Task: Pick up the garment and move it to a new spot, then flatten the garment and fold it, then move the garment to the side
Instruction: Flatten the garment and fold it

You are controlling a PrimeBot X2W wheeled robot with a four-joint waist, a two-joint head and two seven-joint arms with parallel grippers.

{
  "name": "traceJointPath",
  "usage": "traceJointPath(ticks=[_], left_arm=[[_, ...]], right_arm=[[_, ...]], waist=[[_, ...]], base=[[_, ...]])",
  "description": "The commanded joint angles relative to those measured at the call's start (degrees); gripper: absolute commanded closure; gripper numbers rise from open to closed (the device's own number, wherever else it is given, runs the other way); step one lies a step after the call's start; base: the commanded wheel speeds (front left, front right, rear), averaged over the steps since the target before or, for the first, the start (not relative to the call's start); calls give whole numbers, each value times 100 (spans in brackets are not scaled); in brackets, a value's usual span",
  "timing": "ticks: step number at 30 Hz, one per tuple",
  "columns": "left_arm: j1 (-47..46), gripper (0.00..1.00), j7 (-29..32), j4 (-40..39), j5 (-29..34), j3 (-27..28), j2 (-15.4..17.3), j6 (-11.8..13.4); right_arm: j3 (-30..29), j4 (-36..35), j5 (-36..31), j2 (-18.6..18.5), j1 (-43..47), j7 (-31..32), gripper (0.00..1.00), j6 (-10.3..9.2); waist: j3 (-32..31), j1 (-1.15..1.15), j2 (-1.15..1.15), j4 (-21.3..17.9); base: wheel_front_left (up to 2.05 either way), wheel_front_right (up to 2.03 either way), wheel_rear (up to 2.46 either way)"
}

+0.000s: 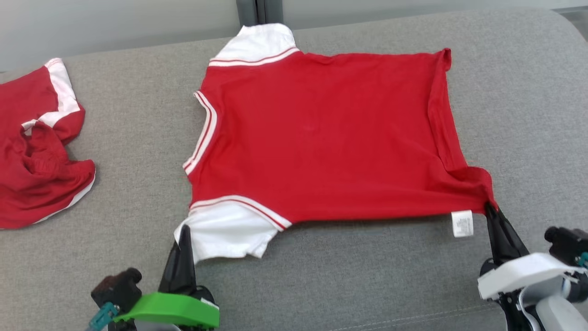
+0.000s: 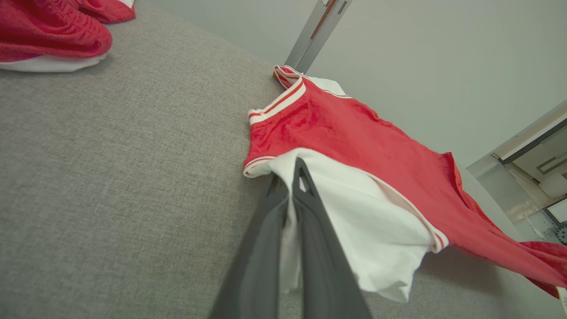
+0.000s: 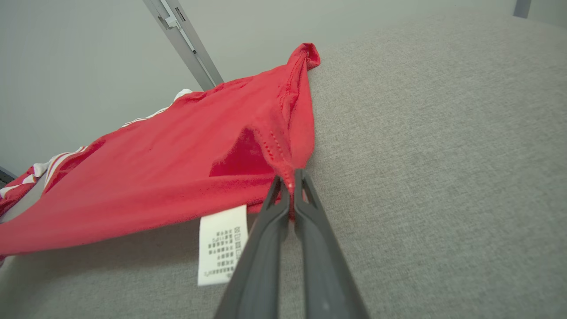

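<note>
Head view: the garment [image 1: 321, 138] lies spread on the grey cushion [image 1: 138, 138] beyond both jaws, left gripper [image 1: 185, 231] clamped on its white sleeve [image 1: 225, 230], right gripper [image 1: 490, 209] on its hem corner [image 1: 477, 184] (label [image 1: 462, 223] just beside). Flattening seems finished; folding needs both ends carried across together.

Work surface: grey woven upholstery [image 1: 115, 151], even in tone, far right corner rounded, with a faint stitched seam [image 1: 413, 319] near the front edge. Behind the far edge stands a plain pale grey wall [image 1: 115, 23] with one dark metal upright [image 1: 256, 11]. Lighting is soft and even.
</note>
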Motion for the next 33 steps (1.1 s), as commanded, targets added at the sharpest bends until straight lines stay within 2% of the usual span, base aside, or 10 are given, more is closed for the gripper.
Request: traceJointPath(ticks=[1, 5, 11, 24, 33], left_arm=[[160, 100, -19, -64, -75, -33, 27, 58], [520, 100, -19, -181, -32, -246, 26, 147], [578, 100, -20, -118, 48, -411, 26, 149], [1, 100, -20, -4, 365, -478, 26, -39], [-953, 100, 149, 452, 580, -627, 222, -204]], right_arm=[[-110, -40, -29, 2, 182, -19, 100, -11], [-401, -102, -87, 52, 702, -19, 100, -12], [-467, -63, -81, 170, 863, -19, 100, -12], [-420, -106, -14, 166, 338, -20, 100, -11], [-190, 108, -10, 105, -202, -15, 100, -11]], waist=[[-91, 0, 0, 34], [-182, 0, 0, 65], [-199, 0, 0, 52], [-167, 0, 0, -81], [-79, 0, 0, -145]], base=[[0, 0, 0], [0, 0, 0], [0, 0, 0], [0, 0, 0], [0, 0, 0]])
